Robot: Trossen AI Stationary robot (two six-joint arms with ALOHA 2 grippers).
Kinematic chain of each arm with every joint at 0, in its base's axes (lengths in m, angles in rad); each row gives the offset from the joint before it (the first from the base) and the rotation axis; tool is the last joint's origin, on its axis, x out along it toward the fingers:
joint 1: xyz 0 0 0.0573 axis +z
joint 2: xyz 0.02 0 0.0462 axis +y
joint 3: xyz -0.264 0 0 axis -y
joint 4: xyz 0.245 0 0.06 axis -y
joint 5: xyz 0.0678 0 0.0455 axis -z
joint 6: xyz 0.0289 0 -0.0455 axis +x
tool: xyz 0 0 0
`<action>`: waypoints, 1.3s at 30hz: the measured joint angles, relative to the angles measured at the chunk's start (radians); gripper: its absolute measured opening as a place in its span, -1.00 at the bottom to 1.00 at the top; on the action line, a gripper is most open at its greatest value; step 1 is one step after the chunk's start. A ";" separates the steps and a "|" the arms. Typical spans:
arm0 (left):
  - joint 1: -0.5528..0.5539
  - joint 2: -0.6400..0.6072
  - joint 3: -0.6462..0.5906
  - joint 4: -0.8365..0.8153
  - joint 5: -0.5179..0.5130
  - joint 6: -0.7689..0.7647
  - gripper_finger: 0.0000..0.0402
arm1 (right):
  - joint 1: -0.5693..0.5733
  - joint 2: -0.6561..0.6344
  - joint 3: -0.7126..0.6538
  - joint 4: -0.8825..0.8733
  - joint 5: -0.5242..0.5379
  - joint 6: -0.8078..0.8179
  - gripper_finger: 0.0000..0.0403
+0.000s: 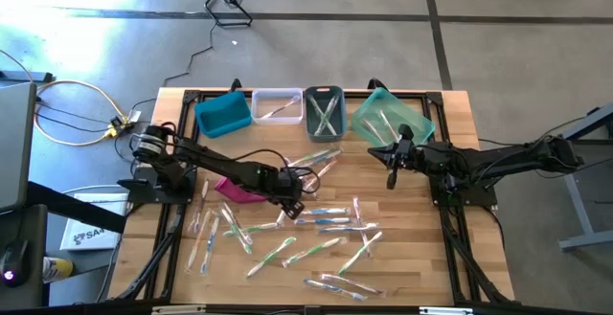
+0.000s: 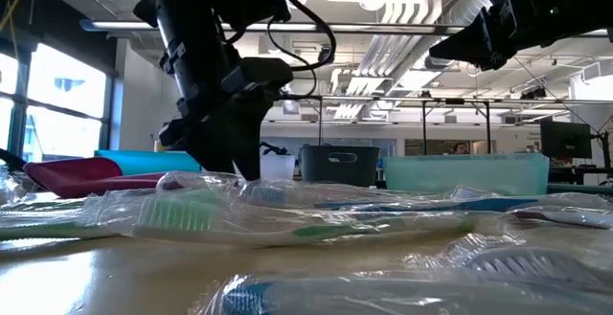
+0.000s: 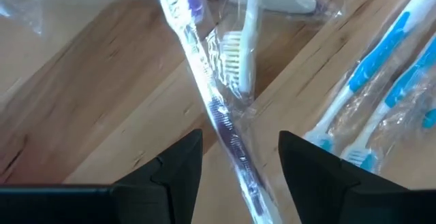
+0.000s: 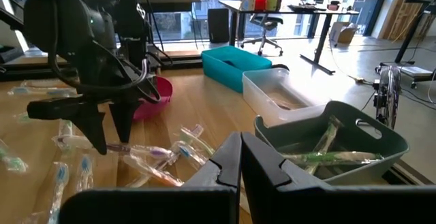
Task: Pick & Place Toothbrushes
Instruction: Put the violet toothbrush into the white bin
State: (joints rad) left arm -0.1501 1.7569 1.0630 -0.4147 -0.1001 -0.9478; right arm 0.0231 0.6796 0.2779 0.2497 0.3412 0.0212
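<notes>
Purple toothbrush [image 3: 218, 108] lies between left end effector's [image 3: 240, 157] spread fingers.

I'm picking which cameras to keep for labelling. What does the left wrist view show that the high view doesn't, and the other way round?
Only the left wrist view shows the purple toothbrush in clear wrap lying between the left hand's open fingers. Only the high view shows the four bins, from blue bin to teal bin, and the right hand near them. Both show wrapped toothbrushes on the wooden table.
</notes>
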 joint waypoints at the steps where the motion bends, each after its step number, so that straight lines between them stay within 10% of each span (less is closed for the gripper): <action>1: 0.000 0.000 0.000 0.001 0.000 0.000 -0.06 | 0.000 0.000 0.000 -0.001 0.000 0.000 -0.98; 18: 0.000 0.000 0.000 -0.004 -0.015 0.000 -0.08 | 0.000 0.000 0.000 0.000 0.000 0.000 -0.99; 39: 0.000 0.000 0.000 -0.004 -0.025 0.000 -0.63 | 0.000 0.000 0.000 0.001 0.000 0.000 -0.99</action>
State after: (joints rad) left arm -0.1501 1.7569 1.0630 -0.4183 -0.1249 -0.9478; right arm 0.0235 0.6797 0.2779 0.2504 0.3412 0.0212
